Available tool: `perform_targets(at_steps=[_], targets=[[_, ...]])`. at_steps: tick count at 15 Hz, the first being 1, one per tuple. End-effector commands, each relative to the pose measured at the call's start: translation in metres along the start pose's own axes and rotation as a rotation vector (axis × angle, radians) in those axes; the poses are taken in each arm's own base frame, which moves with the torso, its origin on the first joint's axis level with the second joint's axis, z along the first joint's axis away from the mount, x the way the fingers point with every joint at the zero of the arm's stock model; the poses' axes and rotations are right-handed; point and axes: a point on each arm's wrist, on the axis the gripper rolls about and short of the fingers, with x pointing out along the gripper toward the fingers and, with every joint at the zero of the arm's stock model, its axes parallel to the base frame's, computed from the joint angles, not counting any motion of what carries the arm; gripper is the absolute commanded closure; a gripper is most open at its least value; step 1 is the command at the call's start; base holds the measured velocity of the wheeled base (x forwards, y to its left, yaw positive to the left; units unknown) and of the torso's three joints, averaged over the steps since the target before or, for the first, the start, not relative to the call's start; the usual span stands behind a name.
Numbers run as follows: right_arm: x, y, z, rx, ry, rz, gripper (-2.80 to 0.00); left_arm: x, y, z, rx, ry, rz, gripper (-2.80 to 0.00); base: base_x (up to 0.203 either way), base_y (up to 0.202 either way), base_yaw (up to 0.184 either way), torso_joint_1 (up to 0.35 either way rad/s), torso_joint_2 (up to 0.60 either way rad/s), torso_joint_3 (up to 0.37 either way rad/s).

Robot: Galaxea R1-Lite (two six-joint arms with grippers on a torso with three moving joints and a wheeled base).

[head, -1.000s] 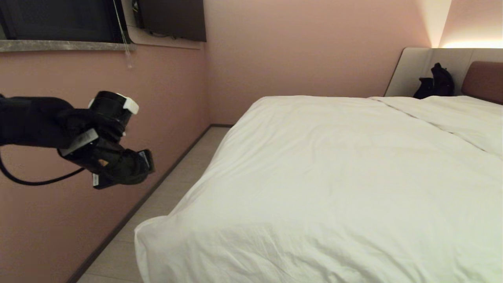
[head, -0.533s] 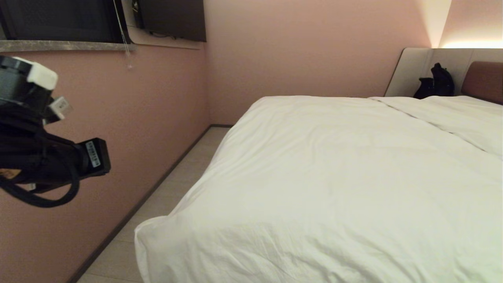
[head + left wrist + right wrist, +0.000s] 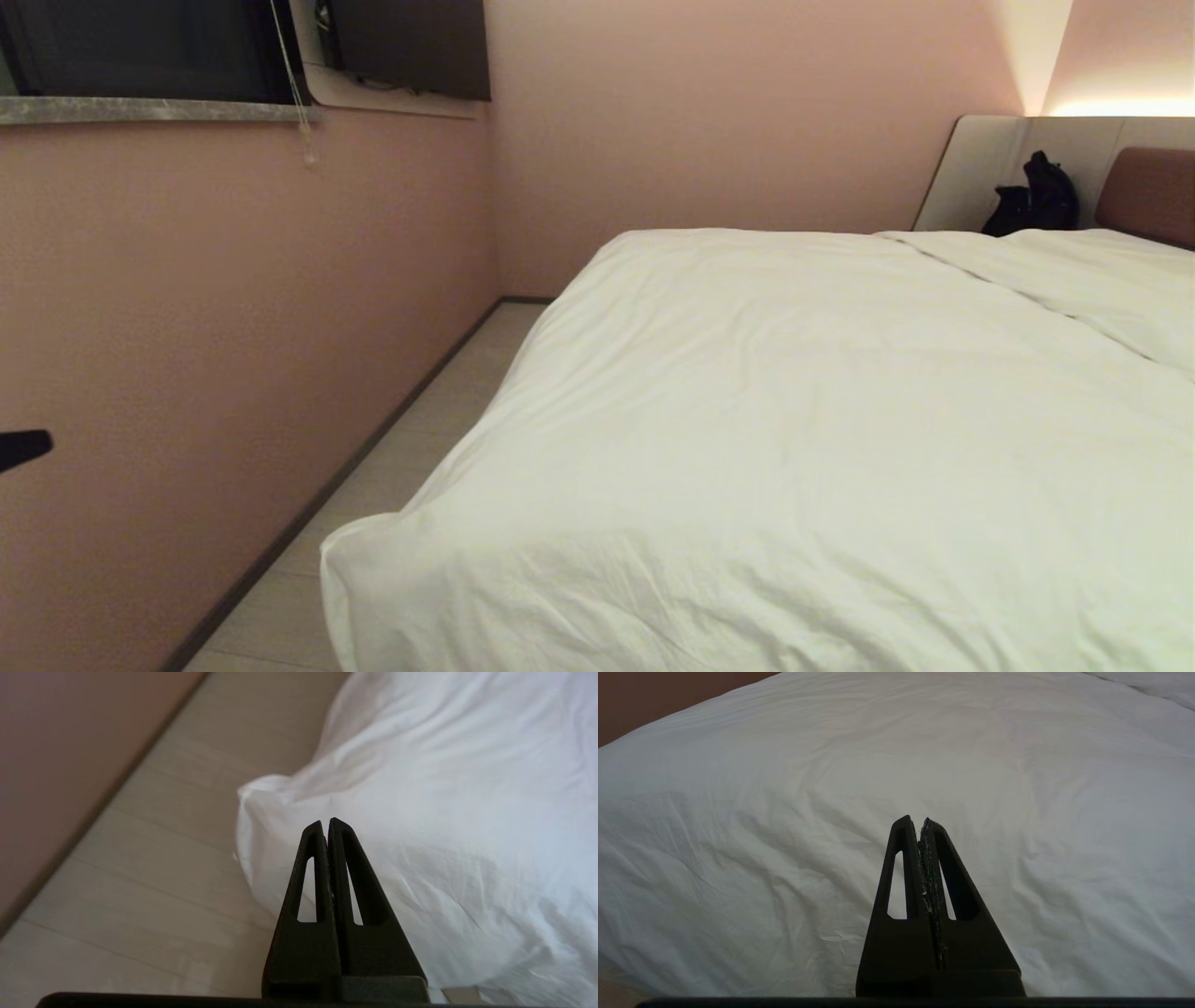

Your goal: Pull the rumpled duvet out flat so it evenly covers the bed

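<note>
The white duvet [image 3: 803,439] lies spread over the bed, lightly wrinkled, with its near left corner [image 3: 345,551] hanging over the side toward the floor. The bed's reddish-brown headboard [image 3: 1148,191] shows at the far right. In the left wrist view my left gripper [image 3: 325,822] is shut and empty, hovering above that duvet corner [image 3: 261,793] and the floor beside it. In the right wrist view my right gripper [image 3: 916,820] is shut and empty, held at the bed's [image 3: 784,812] near edge. Only a dark bit of the left arm [image 3: 23,448] shows at the head view's left edge.
A narrow strip of pale floor [image 3: 411,439] runs between the bed and the pink wall [image 3: 233,308]. A dark window [image 3: 140,47] and a wall screen [image 3: 411,47] sit high on the left. A black bag [image 3: 1036,196] leans against the beige side panel [image 3: 990,159].
My left arm has drawn back to the left, out of the head view except for a small dark tip. The duvet and the camera have not moved.
</note>
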Motion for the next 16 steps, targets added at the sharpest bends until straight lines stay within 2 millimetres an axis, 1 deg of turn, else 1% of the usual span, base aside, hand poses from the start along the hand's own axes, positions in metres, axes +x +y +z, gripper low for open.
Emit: perform_targets(at_steps=[1, 3, 5, 12, 14, 16], targets=[[0.0, 0.0, 0.0, -0.001, 0.001, 0.001, 0.0, -0.04, 0.014, -0.017, -0.004, -0.124, -0.007, 0.0, 0.0, 0.0, 0.0, 0.0, 0.0, 0.0], [0.0, 0.0, 0.0, -0.001, -0.001, 0.001, 0.0, -0.055, 0.022, -0.027, 0.017, -0.18, 0.015, 0.0, 0.0, 0.0, 0.0, 0.0, 0.0, 0.0], [0.0, 0.0, 0.0, -0.001, 0.001, 0.001, 0.0, -0.064, 0.028, -0.035, 0.021, -0.219, 0.045, 0.0, 0.0, 0.0, 0.0, 0.0, 0.0, 0.0], [0.0, 0.0, 0.0, -0.001, 0.001, 0.001, 0.0, -0.096, 0.048, -0.067, 0.023, -0.387, 0.232, 0.0, 0.0, 0.0, 0.0, 0.0, 0.0, 0.0], [0.0, 0.0, 0.0, -0.001, 0.0, 0.001, 0.0, -0.101, 0.05, -0.071, 0.031, -0.43, 0.262, 0.0, 0.0, 0.0, 0.0, 0.0, 0.0, 0.0], [0.0, 0.0, 0.0, -0.001, 0.001, 0.001, 0.0, -0.108, 0.05, -0.08, 0.038, -0.503, 0.304, 0.0, 0.0, 0.0, 0.0, 0.0, 0.0, 0.0]])
